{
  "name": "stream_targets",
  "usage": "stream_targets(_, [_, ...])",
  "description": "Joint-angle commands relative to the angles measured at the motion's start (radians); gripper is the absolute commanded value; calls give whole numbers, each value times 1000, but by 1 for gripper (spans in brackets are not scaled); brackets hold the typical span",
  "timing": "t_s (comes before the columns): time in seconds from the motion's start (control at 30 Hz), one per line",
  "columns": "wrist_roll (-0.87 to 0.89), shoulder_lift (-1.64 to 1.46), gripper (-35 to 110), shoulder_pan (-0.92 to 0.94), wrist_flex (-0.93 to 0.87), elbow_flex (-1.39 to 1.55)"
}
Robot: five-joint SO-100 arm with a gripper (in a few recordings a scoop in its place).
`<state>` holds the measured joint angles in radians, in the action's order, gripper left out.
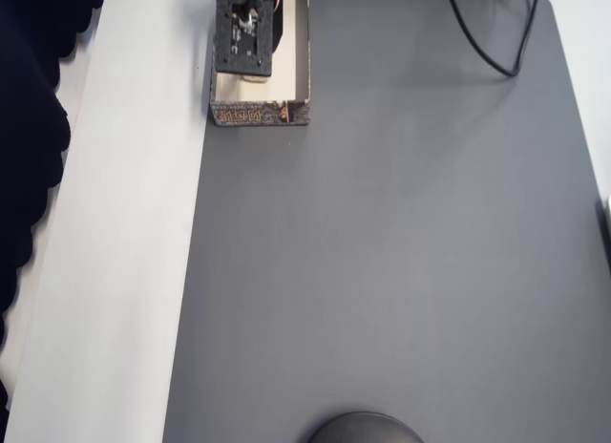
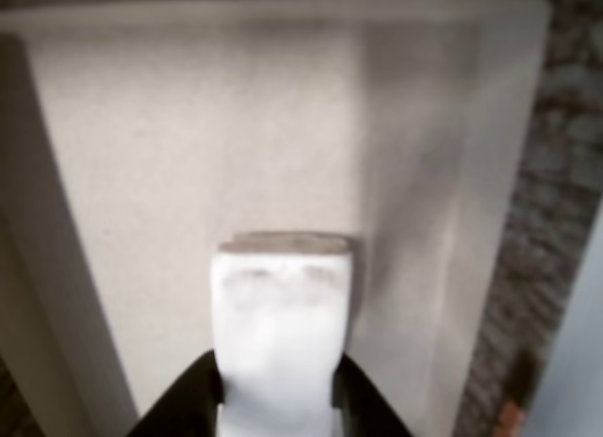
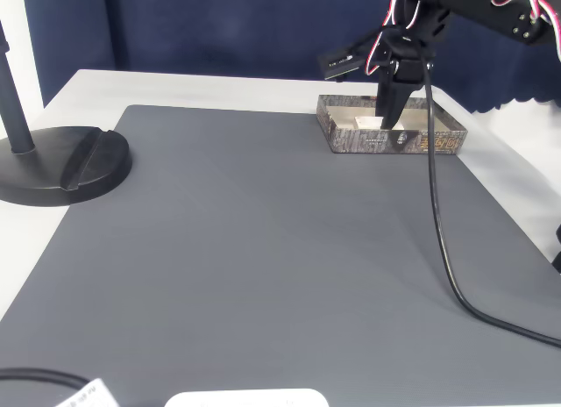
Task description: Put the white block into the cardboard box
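A dark grey mat (image 1: pixel 401 233) is covering most of a white tabletop (image 1: pixel 124 271) in the overhead view, with a black cable (image 1: pixel 482 47) curling across its top right corner. The cardboard box (image 1: pixel 261 113) is sitting at the mat's upper left edge, its patterned front wall facing down the picture. The arm's black wrist is hanging over the box's cream inside and hiding what lies below it.

In the wrist view, the cream floor and walls of the box (image 2: pixel 188 154) are spreading out close below. The white block (image 2: pixel 281 333) is standing up between the black fingers (image 2: pixel 184 404) of the gripper (image 2: pixel 280 399), which are pressing against its two sides and holding it. The block is inside the box's walls; whether it is touching the floor is unclear.

In the fixed view, dark blue curtains (image 3: pixel 219 30) are hanging behind the tabletop. The gripper (image 3: pixel 390 117) is reaching down into the box (image 3: pixel 390 139) at the mat's far right, with a white piece (image 3: pixel 366 123) showing just beside its tip. A black round stand base (image 3: pixel 61 166) is resting at the left.
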<state>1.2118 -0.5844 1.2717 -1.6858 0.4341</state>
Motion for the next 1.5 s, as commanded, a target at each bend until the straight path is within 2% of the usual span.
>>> stream_targets(0.0, [-3, -18, -2, -15, 14, -71])
stream_targets(0.4, [98, -9, 2, -20, 14, -69])
stream_targets(1.07, [120, -43, 30, -31, 32, -60])
stream_targets(1.47, [135, -181, 32, -29, 46, -8])
